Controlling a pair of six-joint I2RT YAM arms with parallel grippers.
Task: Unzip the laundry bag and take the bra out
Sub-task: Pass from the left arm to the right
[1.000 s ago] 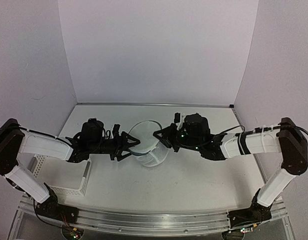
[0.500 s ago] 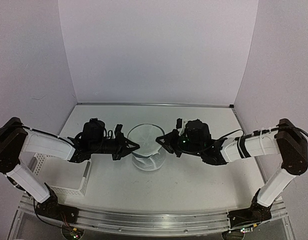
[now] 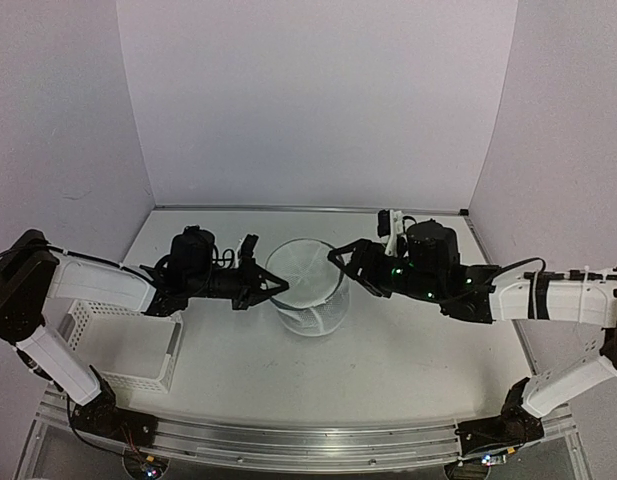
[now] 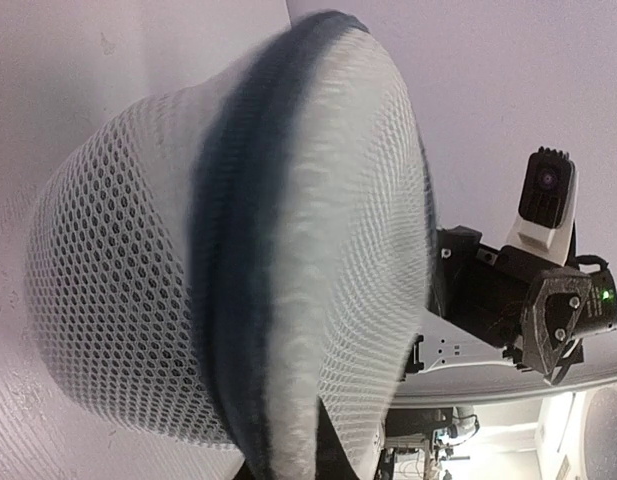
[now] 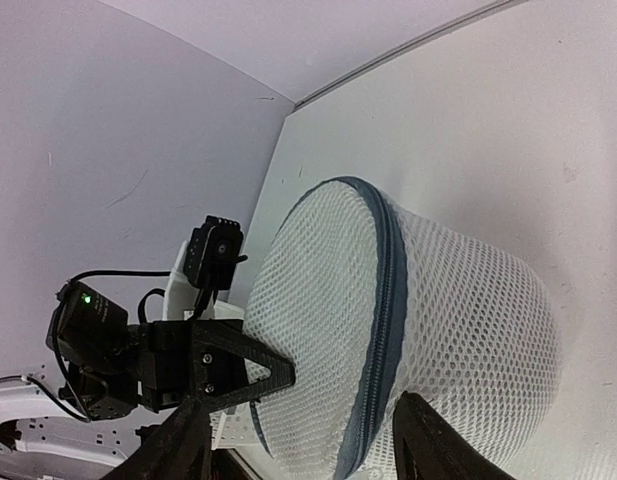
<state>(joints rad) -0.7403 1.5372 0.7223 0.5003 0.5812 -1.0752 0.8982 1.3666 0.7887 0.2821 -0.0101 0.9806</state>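
The laundry bag (image 3: 310, 290), a white mesh drum with a dark zipper band (image 5: 383, 300), stands upright mid-table. My left gripper (image 3: 276, 289) is shut on the mesh at its left rim. In the left wrist view the bag (image 4: 138, 300) fills the frame and the gripper (image 4: 325, 460) barely shows under the pinched mesh. My right gripper (image 3: 350, 270) is open just off the bag's right rim. In the right wrist view its fingers (image 5: 178, 450) straddle the bag (image 5: 468, 330) without touching it. The bra is hidden.
A white lattice basket (image 3: 128, 352) sits at the front left under my left arm. The back wall and both side walls enclose the table. My left gripper's finger (image 5: 243, 368) touches the bag's far rim in the right wrist view.
My left gripper closed on the bag's left rim. My right gripper let go, opened and drew back to the right. The bag went from tilted to upright.
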